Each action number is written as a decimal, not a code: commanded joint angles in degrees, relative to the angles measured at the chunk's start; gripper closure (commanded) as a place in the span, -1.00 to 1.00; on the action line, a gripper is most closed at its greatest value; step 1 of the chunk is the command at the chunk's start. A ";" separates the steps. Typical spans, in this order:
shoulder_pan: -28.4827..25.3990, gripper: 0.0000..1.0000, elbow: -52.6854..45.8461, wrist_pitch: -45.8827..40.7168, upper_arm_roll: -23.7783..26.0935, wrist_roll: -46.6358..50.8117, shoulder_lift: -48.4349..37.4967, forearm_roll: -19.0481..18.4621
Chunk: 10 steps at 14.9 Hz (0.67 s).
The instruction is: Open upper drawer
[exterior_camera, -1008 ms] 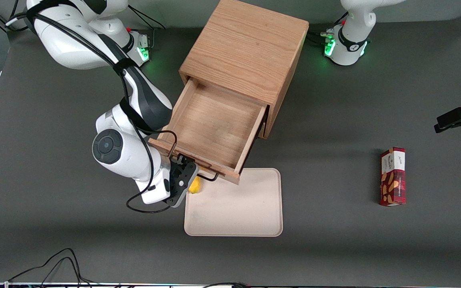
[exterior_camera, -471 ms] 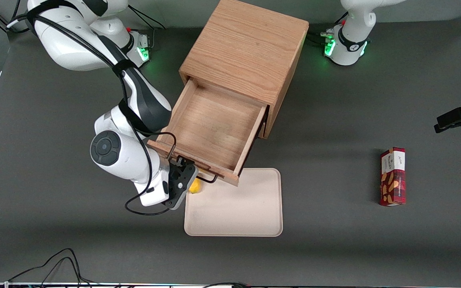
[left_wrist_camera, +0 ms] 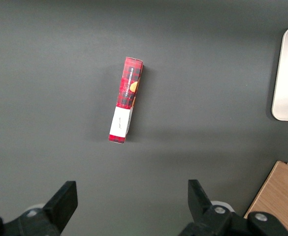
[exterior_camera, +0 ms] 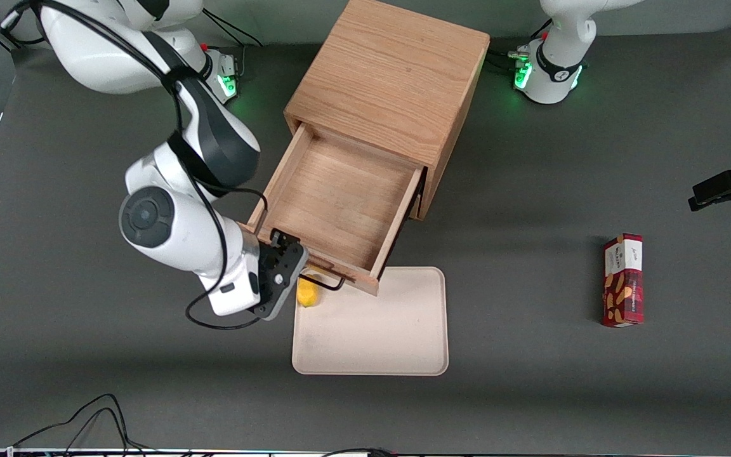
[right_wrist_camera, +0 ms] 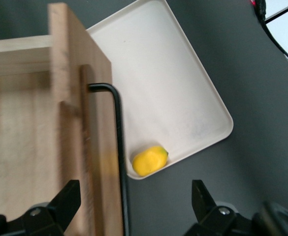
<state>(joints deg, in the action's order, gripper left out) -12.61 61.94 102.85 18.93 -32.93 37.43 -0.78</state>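
Dark grey table [exterior_camera: 86, 355], upper drawer [exterior_camera: 340, 203] pulled out, pincer [exterior_camera: 296, 270] spread wide above its handle [right_wrist_camera: 118, 147], gripping nothing.

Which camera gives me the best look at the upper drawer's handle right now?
The right wrist view: the handle runs close and unobstructed beside the open gripper. The front view shows only a short end of it. The left wrist view misses it.
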 commanded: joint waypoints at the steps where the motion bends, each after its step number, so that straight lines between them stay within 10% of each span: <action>1: 0.66 -1.00 0.99 -5.10 -0.12 -0.20 -6.30 1.48; 10: 3.56 -1.00 30.49 -14.68 0.84 13.66 -42.40 4.73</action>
<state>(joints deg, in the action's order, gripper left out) -10.23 76.81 87.15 19.64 -24.62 9.72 2.80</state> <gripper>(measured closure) 0.000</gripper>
